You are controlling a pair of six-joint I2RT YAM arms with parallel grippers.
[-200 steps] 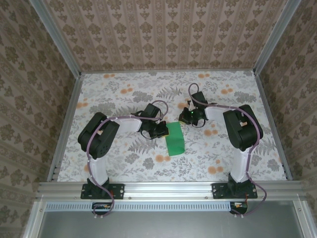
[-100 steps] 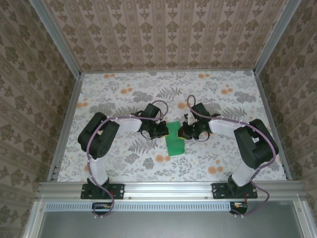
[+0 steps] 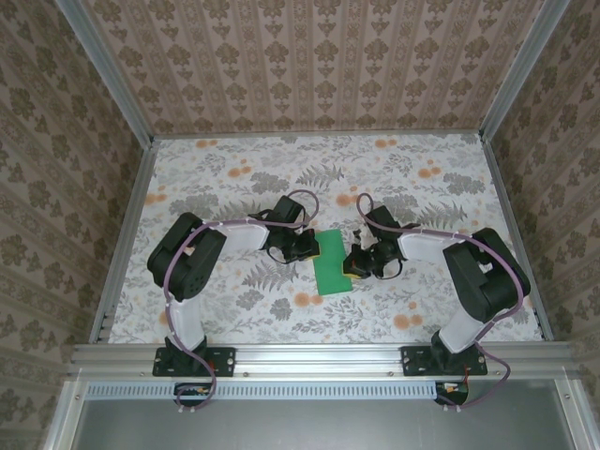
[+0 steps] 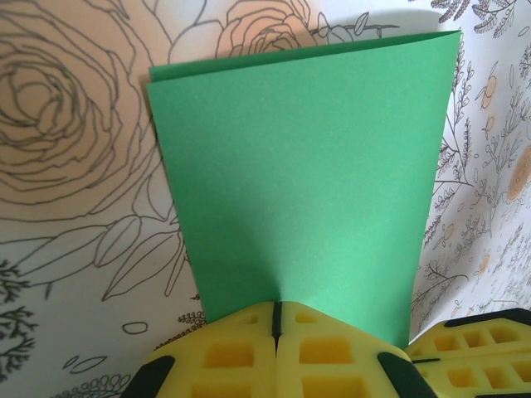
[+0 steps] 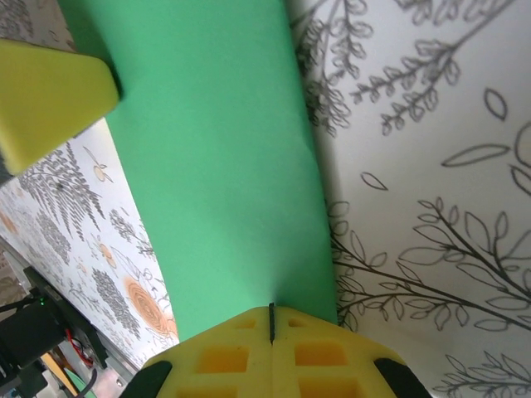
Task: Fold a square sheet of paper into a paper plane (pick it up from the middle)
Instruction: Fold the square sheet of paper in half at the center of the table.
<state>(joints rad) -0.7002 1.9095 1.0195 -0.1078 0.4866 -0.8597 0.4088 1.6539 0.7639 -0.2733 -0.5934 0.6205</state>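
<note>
Left side first: your left arm (image 3: 187, 258) bends in from its base toward the middle of the table (image 3: 225, 178). Your left gripper (image 3: 302, 247) is down at the left edge of the sheet of paper (image 3: 331, 267). Its jaws are closed, and the yellow pads (image 4: 241, 352) are pressed together with just a thin seam between them. In the left wrist view the tips sit right at the near edge of the sheet. You can't tell if they pinch it or only press on it.

The sheet lies flat on the flower-print tabletop, near the middle, between the two grippers. It's bright green and plain, folded in half into a rectangle. Two layers show, slightly offset, along the edge farthest from the tips in the left wrist view.

Your right gripper (image 3: 359, 266) is down at the sheet's right edge. Its jaws are closed too, and the pads meet at a thin seam in the right wrist view, with the tips at the paper's edge. Same doubt there, pinch or press. That view also catches one yellow pad (image 5: 50, 95) of the left gripper against the sheet's opposite edge. Your right arm (image 3: 483, 272) bends in from the right, elbow out.
</note>
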